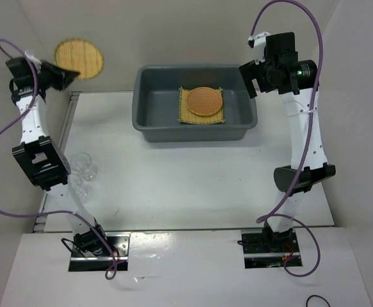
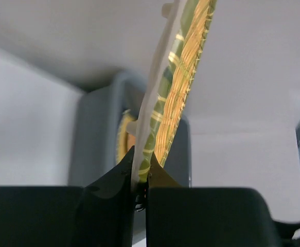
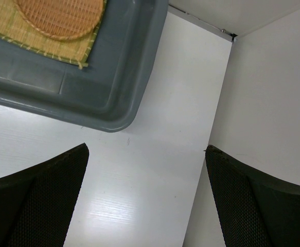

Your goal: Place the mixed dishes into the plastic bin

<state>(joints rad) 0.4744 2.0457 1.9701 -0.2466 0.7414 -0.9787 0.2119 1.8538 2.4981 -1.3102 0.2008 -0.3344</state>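
My left gripper [image 1: 70, 73] is shut on the rim of the yellow-tan woven disc [image 1: 79, 57], held up at the far left, off the table's back corner. In the left wrist view the disc [image 2: 183, 77] stands edge-on, pinched between my left gripper's [image 2: 142, 167] jaws. The dark grey plastic bin [image 1: 146, 121] sits at the table's back centre. It holds the square yellow mat [image 1: 187, 116] with the orange-brown disc [image 1: 204, 100] on top. Two clear glass cups [image 1: 84, 165] stand by the left arm. My right gripper [image 1: 249, 80] hangs open beside the bin's right end, with nothing in it.
The right wrist view shows the bin's corner [image 3: 124, 77], the mat [image 3: 36, 38] and orange disc [image 3: 62, 15] inside, and bare white table beneath my right gripper [image 3: 147, 159]. White walls enclose the table at left, back and right. The bin [image 2: 101, 128] lies to the right of the held disc.
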